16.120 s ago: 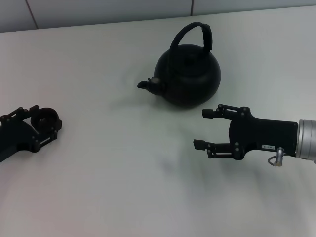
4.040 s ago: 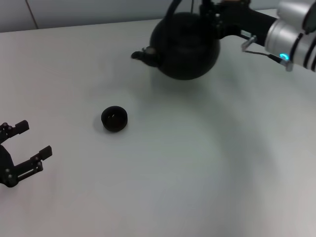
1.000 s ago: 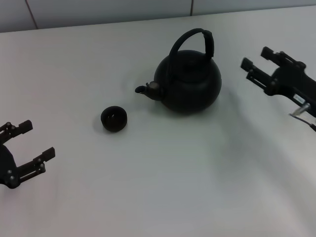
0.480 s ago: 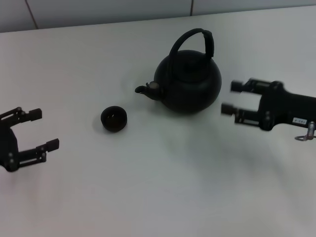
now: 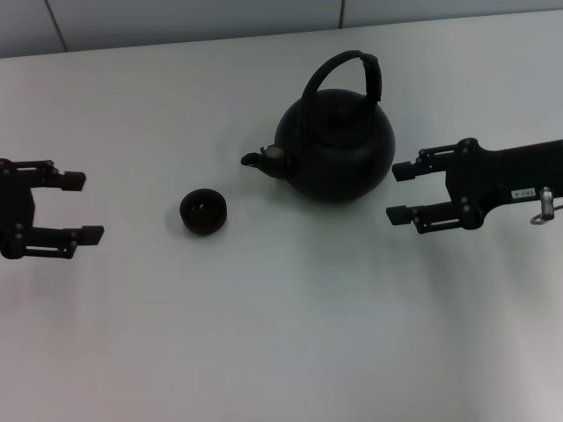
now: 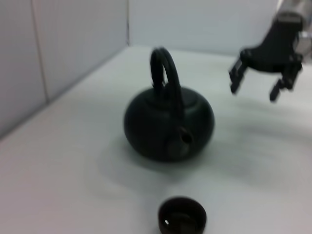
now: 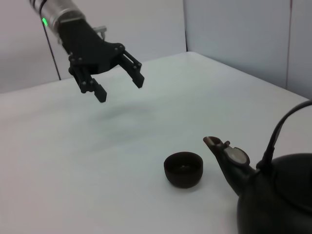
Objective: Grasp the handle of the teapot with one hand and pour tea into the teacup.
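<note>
The teapot [image 5: 336, 145] stands upright on the white table [image 5: 264, 334] in the upper middle of the frame, its arched handle [image 5: 343, 75] raised over the lid and its short spout [image 5: 262, 160] pointing toward the frame's left. The teacup [image 5: 203, 212] sits just left of and slightly below the spout, apart from the pot. At the right edge the right gripper [image 5: 398, 191] hangs beside the pot's body with fingers spread and nothing between them, while the left gripper [image 5: 81, 207] sits at the far left edge, likewise spread, well apart from the cup.
</note>
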You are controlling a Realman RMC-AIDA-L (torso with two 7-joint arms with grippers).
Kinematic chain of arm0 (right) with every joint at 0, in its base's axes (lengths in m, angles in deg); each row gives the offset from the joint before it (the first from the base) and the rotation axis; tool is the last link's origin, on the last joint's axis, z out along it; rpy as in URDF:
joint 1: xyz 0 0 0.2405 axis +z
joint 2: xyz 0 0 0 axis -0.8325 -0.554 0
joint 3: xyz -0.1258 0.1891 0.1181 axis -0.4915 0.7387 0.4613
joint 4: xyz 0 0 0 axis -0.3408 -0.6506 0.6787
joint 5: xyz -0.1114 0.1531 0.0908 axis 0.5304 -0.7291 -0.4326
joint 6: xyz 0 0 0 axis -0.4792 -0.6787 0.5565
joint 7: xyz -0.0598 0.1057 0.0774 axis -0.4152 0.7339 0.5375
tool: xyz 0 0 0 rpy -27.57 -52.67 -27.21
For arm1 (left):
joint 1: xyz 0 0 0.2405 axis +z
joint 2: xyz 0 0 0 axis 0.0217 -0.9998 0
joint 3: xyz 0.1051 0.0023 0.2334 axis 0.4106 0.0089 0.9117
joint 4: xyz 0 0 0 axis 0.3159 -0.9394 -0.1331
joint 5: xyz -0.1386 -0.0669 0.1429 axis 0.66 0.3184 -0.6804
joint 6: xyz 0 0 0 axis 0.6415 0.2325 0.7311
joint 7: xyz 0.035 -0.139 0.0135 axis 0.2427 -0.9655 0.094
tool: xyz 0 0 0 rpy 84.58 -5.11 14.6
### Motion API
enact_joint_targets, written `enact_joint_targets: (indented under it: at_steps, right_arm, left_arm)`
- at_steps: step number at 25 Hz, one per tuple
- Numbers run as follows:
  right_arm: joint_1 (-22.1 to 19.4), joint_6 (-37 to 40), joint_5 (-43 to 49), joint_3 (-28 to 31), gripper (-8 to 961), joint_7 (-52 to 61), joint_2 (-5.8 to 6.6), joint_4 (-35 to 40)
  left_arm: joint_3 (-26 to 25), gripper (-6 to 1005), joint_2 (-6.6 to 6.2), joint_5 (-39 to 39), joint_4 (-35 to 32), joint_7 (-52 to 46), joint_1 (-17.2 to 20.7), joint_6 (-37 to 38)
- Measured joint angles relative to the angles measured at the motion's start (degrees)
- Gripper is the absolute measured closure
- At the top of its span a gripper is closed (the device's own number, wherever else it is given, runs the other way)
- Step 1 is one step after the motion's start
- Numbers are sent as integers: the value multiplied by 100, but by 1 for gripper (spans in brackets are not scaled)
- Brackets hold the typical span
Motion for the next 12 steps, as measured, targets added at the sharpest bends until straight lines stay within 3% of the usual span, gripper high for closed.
enact_joint_targets:
  at_steps: [4,12]
  right_arm:
    - [51,22,66,-3,273,19,3,26]
    - [63,25,90,40,272,14,-19,56]
  left_arm:
    - [-1,199,124,-286,-116,-111,-151,1]
    - [-31,199,181,-297,-163,-115,-155,6]
